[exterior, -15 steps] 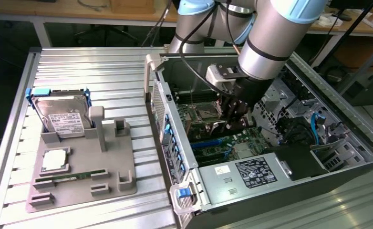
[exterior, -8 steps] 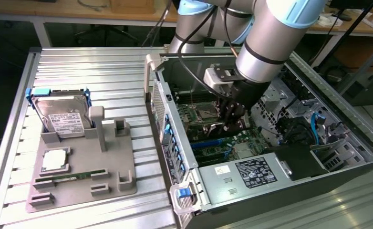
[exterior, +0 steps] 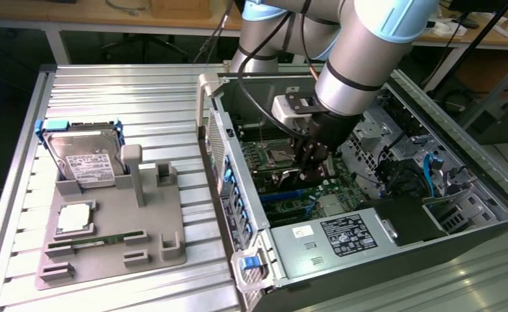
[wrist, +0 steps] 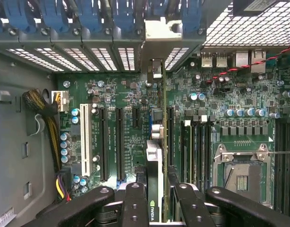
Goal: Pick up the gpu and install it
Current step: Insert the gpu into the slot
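We find the gripper (wrist: 157, 198) inside the open computer case (exterior: 462, 188), jaws closed edge-on upon the gpu (wrist: 155, 161), held over the motherboard (wrist: 126, 104). On the surface, the grey tray (exterior: 150, 227) holds a hard drive (exterior: 88, 162) and RAM stick (exterior: 93, 242).

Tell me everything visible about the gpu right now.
The gpu is seen edge-on in the wrist view: a thin card with a silver metal part along its top edge and a dark end bearing a green logo. It stands upright between the fingers of the gripper, which are closed on it, above the green motherboard and in line with its long black slots. In the exterior view it sits inside the open computer case, under the gripper.
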Motion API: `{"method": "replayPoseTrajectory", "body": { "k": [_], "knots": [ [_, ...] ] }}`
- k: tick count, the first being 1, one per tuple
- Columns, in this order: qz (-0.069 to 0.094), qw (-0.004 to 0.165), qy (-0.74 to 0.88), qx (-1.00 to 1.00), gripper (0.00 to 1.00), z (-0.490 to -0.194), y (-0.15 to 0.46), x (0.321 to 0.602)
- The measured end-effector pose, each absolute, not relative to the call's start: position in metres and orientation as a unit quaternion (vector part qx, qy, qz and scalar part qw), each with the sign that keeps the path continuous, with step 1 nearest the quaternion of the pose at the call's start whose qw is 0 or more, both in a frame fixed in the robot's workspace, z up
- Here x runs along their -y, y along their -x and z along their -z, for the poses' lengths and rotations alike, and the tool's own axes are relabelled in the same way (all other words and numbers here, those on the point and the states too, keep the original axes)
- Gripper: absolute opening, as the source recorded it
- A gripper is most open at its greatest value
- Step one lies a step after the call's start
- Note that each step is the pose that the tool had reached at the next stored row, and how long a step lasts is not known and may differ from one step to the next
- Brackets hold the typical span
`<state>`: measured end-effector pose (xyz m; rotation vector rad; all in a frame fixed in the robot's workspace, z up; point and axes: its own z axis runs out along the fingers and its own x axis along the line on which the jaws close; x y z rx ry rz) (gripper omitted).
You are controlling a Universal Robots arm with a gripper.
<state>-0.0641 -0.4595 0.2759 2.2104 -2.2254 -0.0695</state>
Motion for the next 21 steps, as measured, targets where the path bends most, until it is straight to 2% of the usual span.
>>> {"method": "replayPoseTrajectory", "body": {
  "k": [21],
  "knots": [
    [0.022, 0.002, -0.704, 0.71, 0.27, -0.265, 0.07, 0.46]
  ]
}}
